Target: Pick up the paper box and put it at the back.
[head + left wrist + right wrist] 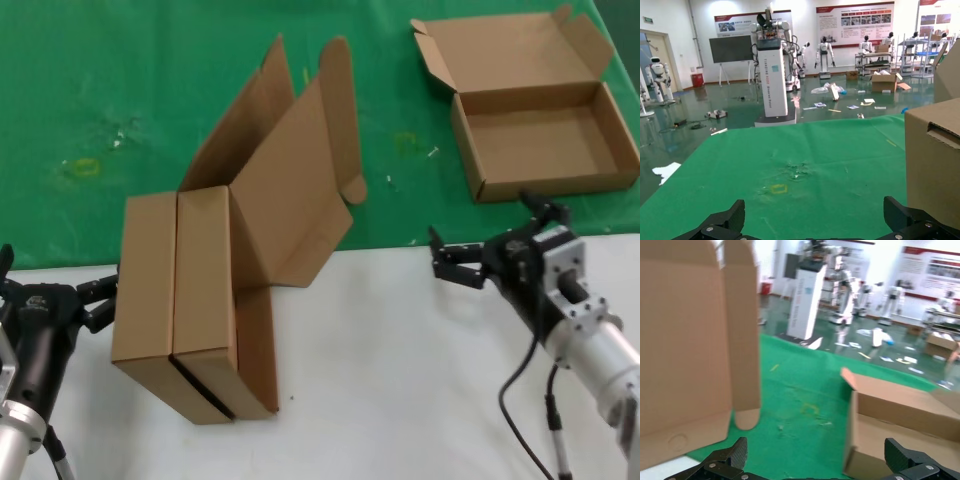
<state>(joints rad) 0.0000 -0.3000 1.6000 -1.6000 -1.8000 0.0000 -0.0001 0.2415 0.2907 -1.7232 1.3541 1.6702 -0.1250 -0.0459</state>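
Brown corrugated cardboard is being shown in three flat mailer boxes spread over a table that is green cloth (120,80) at the back and plain white tabletop (400,380) at the front.

One box (545,135) is lying flat on the cloth at the back right, well apart from the others. It is being seen with its lid folded back and its empty tray facing up, the near wall close to the cloth's front edge.

Two more boxes are standing on edge, side by side and touching, at the left centre. The left box (143,290) and the middle box (205,290) are straddling the line where cloth meets tabletop. Their lids (285,170) are being held open, leaning back and to the right over the cloth, with rounded tuck flaps at the ends.

The left gripper (90,300) is hovering low at the front left, just beside the left box, with its fingers spread and nothing between them. In the left wrist view the box's side is being seen close by.

The right gripper (490,235) is hovering at the cloth's front edge, just before the flat box, its fingers spread apart and empty. In the right wrist view the flat box's corner is being seen close ahead.
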